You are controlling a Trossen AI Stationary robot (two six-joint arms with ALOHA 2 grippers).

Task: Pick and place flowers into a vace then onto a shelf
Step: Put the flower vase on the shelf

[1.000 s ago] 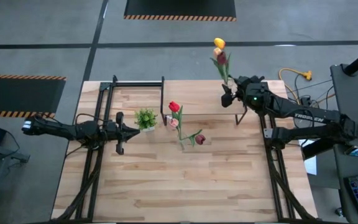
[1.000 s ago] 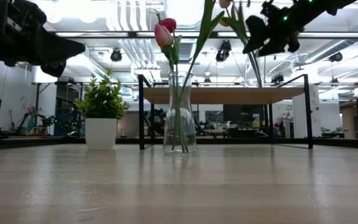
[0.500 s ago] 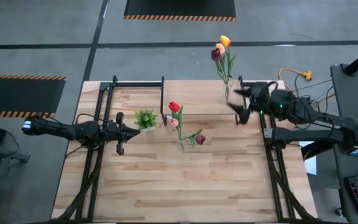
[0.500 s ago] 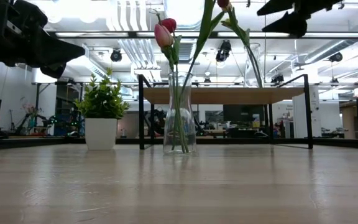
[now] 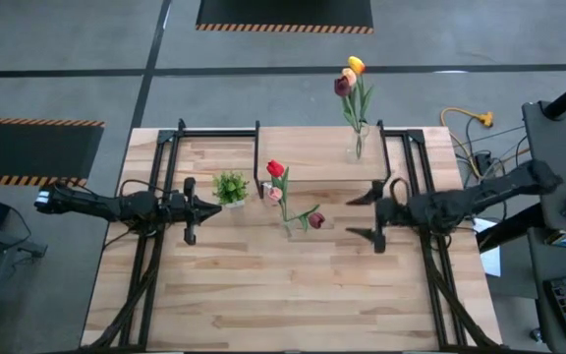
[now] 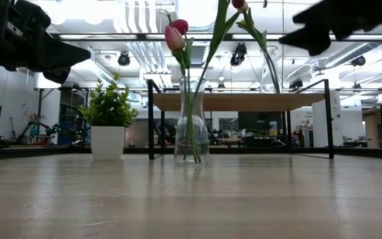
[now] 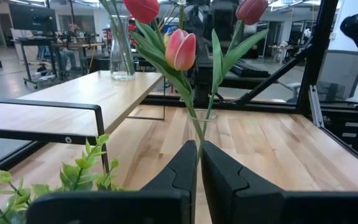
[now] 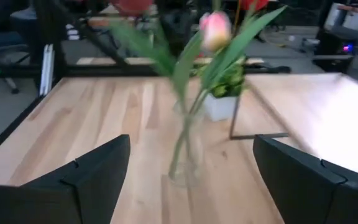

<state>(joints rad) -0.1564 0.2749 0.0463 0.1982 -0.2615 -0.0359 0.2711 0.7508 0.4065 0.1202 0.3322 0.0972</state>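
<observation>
A clear glass vase (image 5: 286, 224) stands on the table with red, pink and maroon tulips (image 6: 177, 34) in it. A second glass vase (image 5: 358, 147) with yellow, orange and maroon tulips (image 5: 350, 75) stands by its base on the low wooden shelf (image 6: 241, 101). My right gripper (image 5: 357, 216) is open, raised above the table to the right of the first vase, facing it (image 8: 188, 155). Left of the potted plant, my left gripper (image 5: 209, 206) hovers shut, pointing at the same vase (image 7: 201, 124).
A small potted plant (image 5: 230, 187) in a white pot sits on the table between my left gripper and the first vase. The shelf's black legs (image 6: 150, 119) stand beside and behind that vase. The near half of the table (image 5: 283, 295) is bare wood.
My right gripper set the second vase upright on the shelf, opened and let go. It then drew back from the shelf toward the table's near edge and turned to face the table's left. That vase now stands free on the shelf.
</observation>
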